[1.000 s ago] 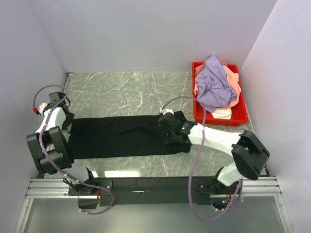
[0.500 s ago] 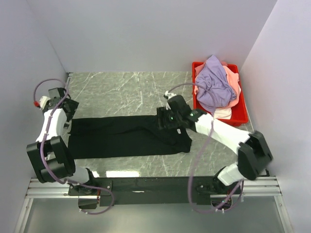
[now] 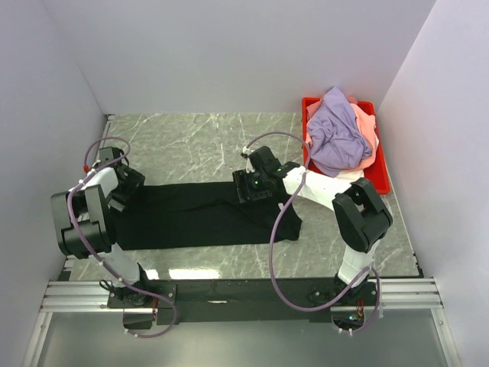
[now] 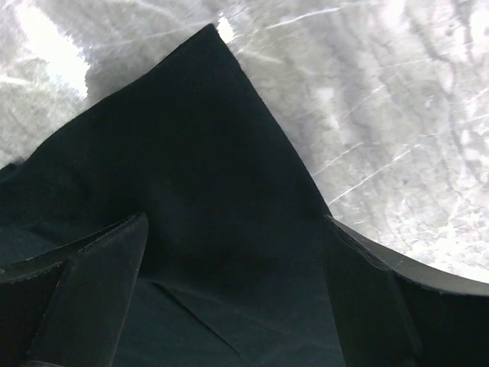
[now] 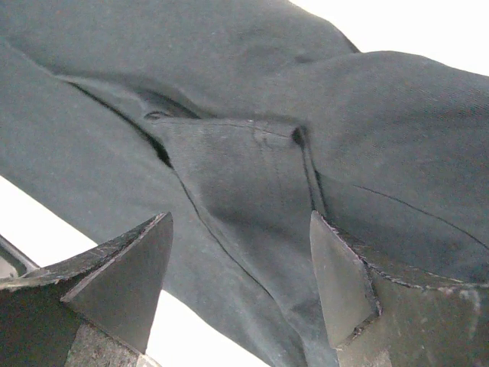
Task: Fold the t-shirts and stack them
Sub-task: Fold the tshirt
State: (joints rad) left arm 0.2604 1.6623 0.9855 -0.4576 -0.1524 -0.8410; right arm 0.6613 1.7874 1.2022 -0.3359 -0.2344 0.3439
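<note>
The black t-shirt [image 3: 191, 218] lies folded into a long band across the marble table. My left gripper [image 3: 131, 183] is open above the band's far left corner; the left wrist view shows that pointed corner [image 4: 206, 130] between the spread jaws. My right gripper [image 3: 246, 187] is open above the band's far edge near its right end; the right wrist view shows folded black cloth [image 5: 252, 183] with a seam between the spread jaws. The lavender shirt [image 3: 336, 130], the salmon-pink shirt [image 3: 368, 138] and a white one [image 3: 350, 179] are heaped in the bin.
The red plastic bin [image 3: 380, 183] stands at the back right against the wall. Grey walls close in the table on the left, back and right. Bare marble [image 3: 191, 145] lies behind the band.
The left gripper moved right and inward to the band's far left corner. The right gripper moved left and back along the band's far edge. The shirt's right end shifted slightly.
</note>
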